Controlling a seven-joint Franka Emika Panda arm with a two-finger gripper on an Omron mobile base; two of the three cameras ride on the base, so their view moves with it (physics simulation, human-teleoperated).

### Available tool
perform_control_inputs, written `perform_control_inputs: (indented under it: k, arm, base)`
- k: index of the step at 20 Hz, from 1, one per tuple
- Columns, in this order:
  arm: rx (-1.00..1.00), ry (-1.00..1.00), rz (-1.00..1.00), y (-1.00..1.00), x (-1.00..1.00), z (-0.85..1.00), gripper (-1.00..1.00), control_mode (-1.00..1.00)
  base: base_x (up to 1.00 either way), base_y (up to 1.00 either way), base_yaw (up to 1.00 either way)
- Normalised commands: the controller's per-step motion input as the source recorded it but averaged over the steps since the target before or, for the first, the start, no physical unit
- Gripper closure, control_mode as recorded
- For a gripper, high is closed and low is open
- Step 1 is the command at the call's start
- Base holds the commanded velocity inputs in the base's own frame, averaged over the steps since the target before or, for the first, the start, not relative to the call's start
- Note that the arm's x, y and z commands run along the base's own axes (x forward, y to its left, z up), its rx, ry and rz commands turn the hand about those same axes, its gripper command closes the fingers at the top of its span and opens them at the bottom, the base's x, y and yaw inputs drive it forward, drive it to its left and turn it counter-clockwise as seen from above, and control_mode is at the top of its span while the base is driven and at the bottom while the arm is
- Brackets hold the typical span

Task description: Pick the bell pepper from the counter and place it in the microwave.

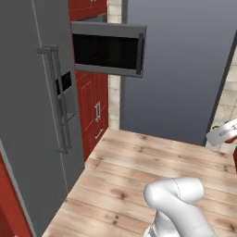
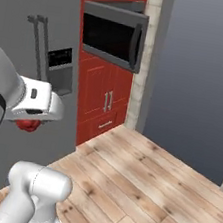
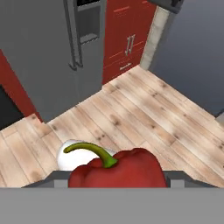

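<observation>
We see the bell pepper (image 3: pixel 117 169) sitting tight against the hand, red body and green stem up; the fingers (image 3: pixel 114 183) appear clenched on it, and the tips themselves show on either side of the fruit. In the right base view the pepper shows just under the white wrist, well above the wooden floor (image 2: pixel 144 179). No bench is in sight. Risks, as we judge them: the glossy, lumpy skin may slip during transit; the microwave beside the fridge (image 2: pixel 27 65) could be mistaken for a built-in oven.
</observation>
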Motion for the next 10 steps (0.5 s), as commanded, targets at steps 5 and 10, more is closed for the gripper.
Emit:
perform_control_inputs:
  k: [5, 10]
  arm:
    - [0.0, 0.0, 0.0, 0.0, 0.0, 0.0, 1.0, 1.0]
    - [0.0, 0.0, 0.0, 0.0, 0.0, 0.0, 1.0, 1.0]
  base:
    - [0.84, -0.87, -0.4]
    - [1.0, -0.48, -0.11]
